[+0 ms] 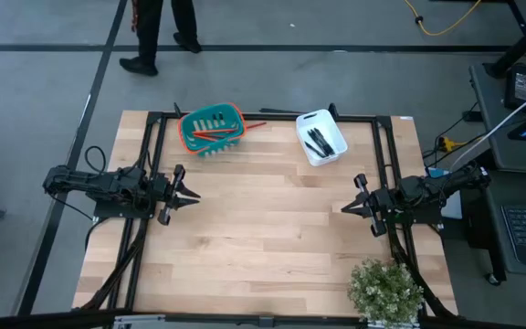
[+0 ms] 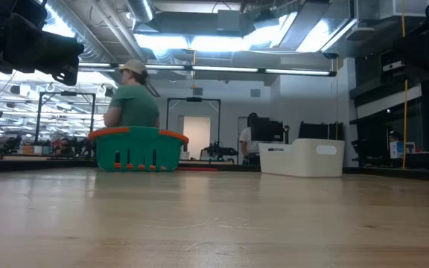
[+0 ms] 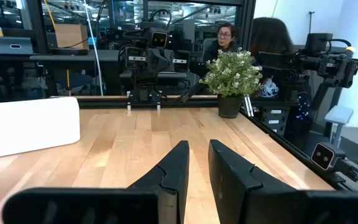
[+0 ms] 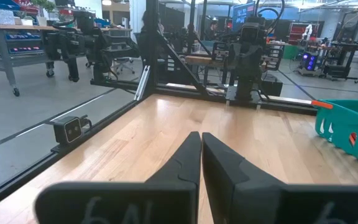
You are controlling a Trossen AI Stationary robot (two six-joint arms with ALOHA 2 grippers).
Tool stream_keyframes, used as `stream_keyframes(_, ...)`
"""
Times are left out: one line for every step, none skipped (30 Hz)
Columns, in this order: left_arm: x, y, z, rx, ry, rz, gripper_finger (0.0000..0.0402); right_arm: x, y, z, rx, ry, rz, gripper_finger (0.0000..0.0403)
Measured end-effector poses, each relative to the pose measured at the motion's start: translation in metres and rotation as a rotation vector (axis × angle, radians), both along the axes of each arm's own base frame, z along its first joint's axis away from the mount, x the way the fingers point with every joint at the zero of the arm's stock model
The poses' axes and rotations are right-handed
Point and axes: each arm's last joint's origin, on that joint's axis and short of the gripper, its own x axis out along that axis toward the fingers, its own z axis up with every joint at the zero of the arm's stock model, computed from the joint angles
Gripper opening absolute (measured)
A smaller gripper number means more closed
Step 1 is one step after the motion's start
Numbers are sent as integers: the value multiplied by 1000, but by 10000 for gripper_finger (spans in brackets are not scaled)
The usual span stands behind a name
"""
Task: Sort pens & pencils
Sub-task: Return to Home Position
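We've got the pencils (image 1: 210, 133) in the teal basket (image 1: 186, 137) and the pens (image 1: 319, 142) in the white bin (image 1: 305, 119), well apart from the left gripper (image 1: 194, 194), fingers barely parted, and the right gripper (image 1: 345, 208), fingers together, both empty. The low view hides the pens.

Left arm (image 1: 108, 185), right arm (image 1: 432, 189): matte black, boxy jointed segments. Black cable loop (image 1: 92, 157) behind left arm. Left pincer (image 1: 190, 195), right pincer (image 1: 347, 208): paired black wedge fingers (image 3: 173, 171), tapering to points. Faint embossed marks on right pincer's carriage.
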Motion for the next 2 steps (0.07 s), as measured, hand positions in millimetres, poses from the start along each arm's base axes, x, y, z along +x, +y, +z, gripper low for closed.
stream_keyframes(0,0,0,0,0,0,57,0,0,0,1,0,0,18)
stream_keyframes(0,0,0,0,0,0,57,0,0,0,1,0,0,18)
